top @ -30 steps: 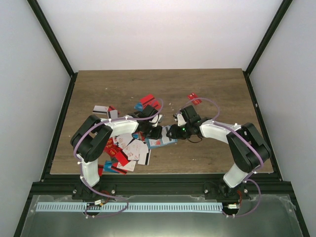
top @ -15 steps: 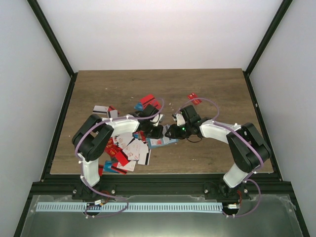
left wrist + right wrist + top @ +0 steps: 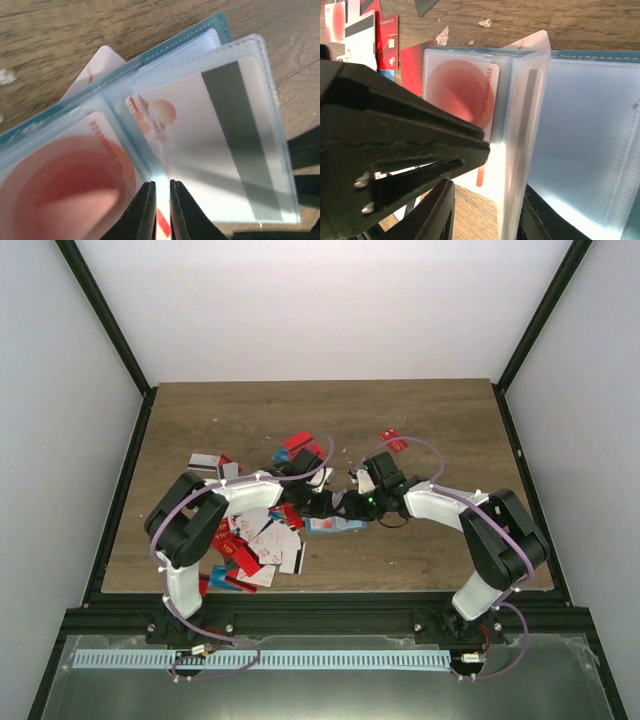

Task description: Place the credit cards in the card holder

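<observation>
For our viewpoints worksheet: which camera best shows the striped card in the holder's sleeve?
Left wrist: the striped card faces it, large. Right wrist catches it obliquely, a grey sliver. Top external shows only the tiny card holder.

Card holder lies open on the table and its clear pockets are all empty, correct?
Not quite. The card holder does lie open on the table, but its pockets are not all empty. The left wrist view shows a striped card in one clear pocket and a red-circle card in the next.
</observation>
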{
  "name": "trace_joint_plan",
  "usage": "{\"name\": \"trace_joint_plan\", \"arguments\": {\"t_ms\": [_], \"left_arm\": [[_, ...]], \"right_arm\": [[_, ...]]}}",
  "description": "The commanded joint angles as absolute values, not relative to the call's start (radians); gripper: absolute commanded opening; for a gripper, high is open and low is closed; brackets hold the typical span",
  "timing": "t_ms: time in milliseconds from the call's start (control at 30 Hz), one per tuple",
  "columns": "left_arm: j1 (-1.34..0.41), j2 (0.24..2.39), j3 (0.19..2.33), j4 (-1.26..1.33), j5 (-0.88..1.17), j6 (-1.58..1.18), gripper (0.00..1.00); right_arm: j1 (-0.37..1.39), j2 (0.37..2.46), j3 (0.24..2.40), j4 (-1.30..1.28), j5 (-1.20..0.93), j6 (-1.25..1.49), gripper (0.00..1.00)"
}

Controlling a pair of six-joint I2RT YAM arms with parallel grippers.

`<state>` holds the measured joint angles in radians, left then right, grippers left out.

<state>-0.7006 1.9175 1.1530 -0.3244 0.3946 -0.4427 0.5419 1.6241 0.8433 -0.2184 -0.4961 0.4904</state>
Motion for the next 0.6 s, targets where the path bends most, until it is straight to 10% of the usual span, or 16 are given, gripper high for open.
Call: {"name": "trace_joint_plan", "arguments": {"t_ms": [0,567], "left_arm": [[-0.697,1.8,1.105,-0.335,0.34,-0.461,0.13],[-0.596,1.286,0.764,-0.487,0.146,-0.491,0.37]], "right_arm": [[0.57,1.609,0.9,-0.225,-0.487,0.504,0.33],[0.713,1.784,1.166,-0.231,-0.549,0.548,0.34]]}}
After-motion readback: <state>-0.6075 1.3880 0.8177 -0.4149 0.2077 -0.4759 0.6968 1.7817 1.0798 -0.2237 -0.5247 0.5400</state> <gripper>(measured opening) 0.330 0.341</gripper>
